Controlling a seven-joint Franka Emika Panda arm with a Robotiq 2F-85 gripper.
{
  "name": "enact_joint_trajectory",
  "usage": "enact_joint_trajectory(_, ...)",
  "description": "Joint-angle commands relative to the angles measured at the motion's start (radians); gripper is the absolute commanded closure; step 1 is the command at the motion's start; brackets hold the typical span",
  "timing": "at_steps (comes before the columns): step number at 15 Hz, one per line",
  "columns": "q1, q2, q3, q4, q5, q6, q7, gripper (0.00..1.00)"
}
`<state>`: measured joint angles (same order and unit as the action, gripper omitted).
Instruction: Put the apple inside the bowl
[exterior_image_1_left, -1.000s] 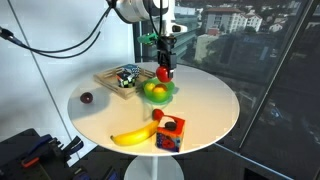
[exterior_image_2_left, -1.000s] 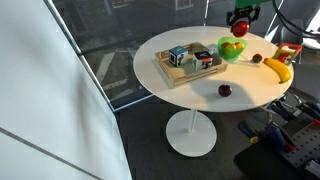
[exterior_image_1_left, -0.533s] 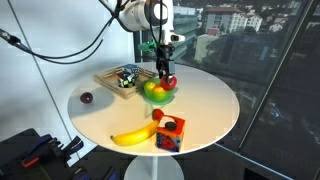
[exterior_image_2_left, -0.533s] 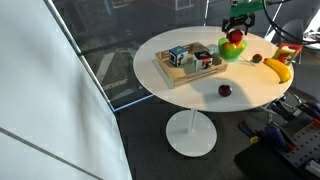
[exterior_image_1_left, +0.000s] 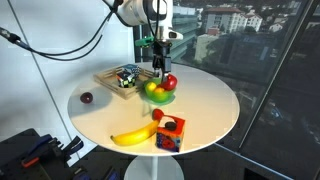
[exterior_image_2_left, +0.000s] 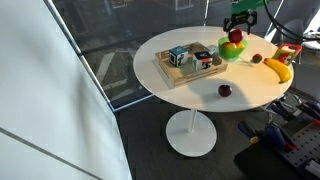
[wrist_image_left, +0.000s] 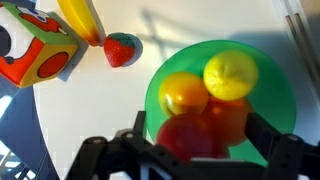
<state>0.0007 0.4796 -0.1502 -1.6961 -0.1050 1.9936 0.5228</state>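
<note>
Clearly the apple (wrist_image_left: 205, 122) lies inside the bowl (wrist_image_left: 275, 70), on top of an orange fruit (wrist_image_left: 183, 93) and beside a yellow fruit (wrist_image_left: 231, 76). In the wrist view the gripper (wrist_image_left: 200, 140) hangs directly over the bowl. Its jaws stand wide apart, one on each side of the apple. I cannot tell if the pads touch the apple.

In both exterior views the apple (exterior_image_1_left: 170, 81) (exterior_image_2_left: 236, 37) sits high in the green bowl (exterior_image_1_left: 157, 97) (exterior_image_2_left: 229, 55), with the gripper (exterior_image_1_left: 160, 68) (exterior_image_2_left: 237, 26) just above it. On the round white worktop (exterior_image_1_left: 205, 105) there are also a wooden tray (exterior_image_1_left: 113, 80), a small dark ball (exterior_image_1_left: 86, 98), a banana (exterior_image_1_left: 133, 136), a strawberry (exterior_image_1_left: 157, 115) and a coloured cube (exterior_image_1_left: 169, 133).
</note>
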Motion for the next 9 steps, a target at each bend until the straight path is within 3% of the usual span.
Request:
enact_joint_trajectory(1,-0.005,-0.073,0.016,-0.030,0.028,-0.067,-0.050,0.00)
enact_joint_trajectory(9,-0.003,-0.229,0.053,-0.117,0.035,-0.227,-0.158,0.00)
